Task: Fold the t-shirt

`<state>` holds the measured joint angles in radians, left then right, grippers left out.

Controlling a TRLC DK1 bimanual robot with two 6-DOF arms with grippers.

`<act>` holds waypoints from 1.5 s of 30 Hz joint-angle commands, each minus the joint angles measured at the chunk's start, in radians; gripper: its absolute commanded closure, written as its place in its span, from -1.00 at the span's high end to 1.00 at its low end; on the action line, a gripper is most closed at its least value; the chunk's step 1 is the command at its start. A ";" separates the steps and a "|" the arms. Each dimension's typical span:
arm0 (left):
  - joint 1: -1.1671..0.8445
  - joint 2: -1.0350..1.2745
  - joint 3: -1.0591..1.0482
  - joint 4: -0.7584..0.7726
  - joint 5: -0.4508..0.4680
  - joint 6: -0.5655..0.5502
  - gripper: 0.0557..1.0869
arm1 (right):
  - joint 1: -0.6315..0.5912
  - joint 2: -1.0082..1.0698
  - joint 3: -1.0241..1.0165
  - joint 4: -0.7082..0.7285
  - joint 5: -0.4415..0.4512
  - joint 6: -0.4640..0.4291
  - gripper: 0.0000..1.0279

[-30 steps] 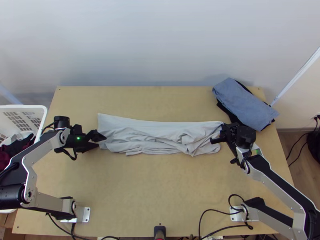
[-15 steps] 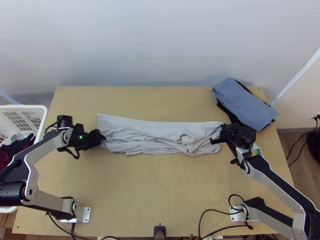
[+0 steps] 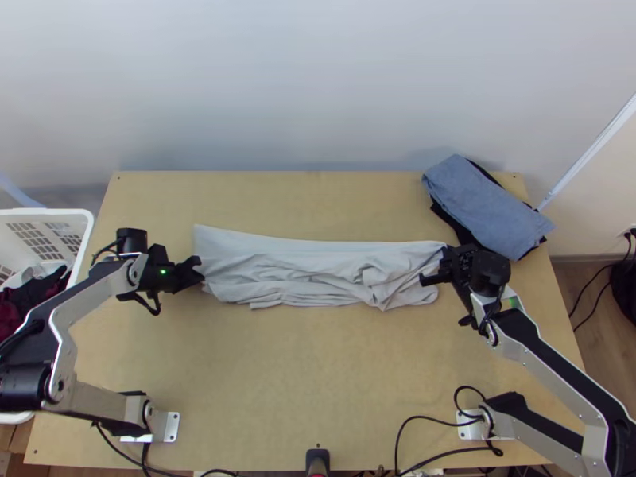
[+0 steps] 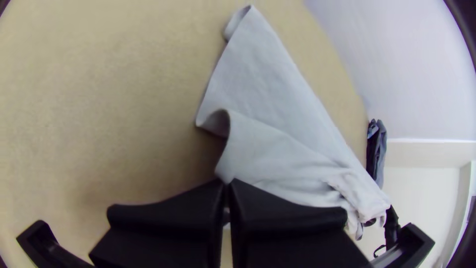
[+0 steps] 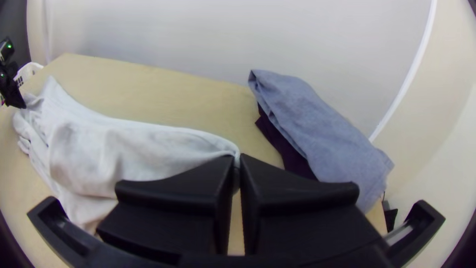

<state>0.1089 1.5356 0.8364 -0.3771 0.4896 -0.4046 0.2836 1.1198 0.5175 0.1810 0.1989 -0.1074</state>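
My left gripper (image 3: 199, 270) is at the left end of the light grey t-shirt (image 3: 302, 270), which lies across the table in a long, wrinkled strip. In the left wrist view, the left gripper (image 4: 227, 186) is shut on an edge of the t-shirt (image 4: 277, 104), with a raised fold beside it. At the strip's opposite end stands my right gripper (image 3: 437, 266). The right wrist view has the right gripper (image 5: 238, 161) shut on a corner of the t-shirt (image 5: 114, 149).
Folded blue cloth (image 3: 485, 207) lies over dark cloth at the table's back right. A white basket (image 3: 60, 219) with dark red and black clothes stands beyond the left edge. Bare table (image 3: 302, 381) lies in front of the t-shirt, with cables near the front edge.
The left gripper's fingers, apart a second ago, have closed on the t-shirt's left end; the gripper has since drawn slightly left. The right gripper has shifted very slightly right with its cloth.
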 commanded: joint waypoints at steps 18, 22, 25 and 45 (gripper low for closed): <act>0.011 -0.299 0.466 -0.189 -0.215 0.058 -0.92 | 0.046 0.066 0.711 -0.758 0.014 0.525 -0.94; 0.014 -0.308 0.558 -0.187 -0.292 0.089 -0.92 | 0.062 0.149 0.885 -0.876 0.002 0.520 -0.94; 0.012 -0.305 0.624 -0.160 -0.379 0.107 -0.92 | 0.065 0.250 1.047 -0.960 -0.007 0.505 -0.94; -0.025 -0.219 0.918 -0.074 -0.668 0.316 -0.92 | -0.008 0.699 1.808 -1.131 -0.069 0.520 -0.94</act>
<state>0.0925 1.3018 1.6897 -0.5056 -0.1215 -0.1421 0.3019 1.8305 2.2795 -1.0271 0.1150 0.4145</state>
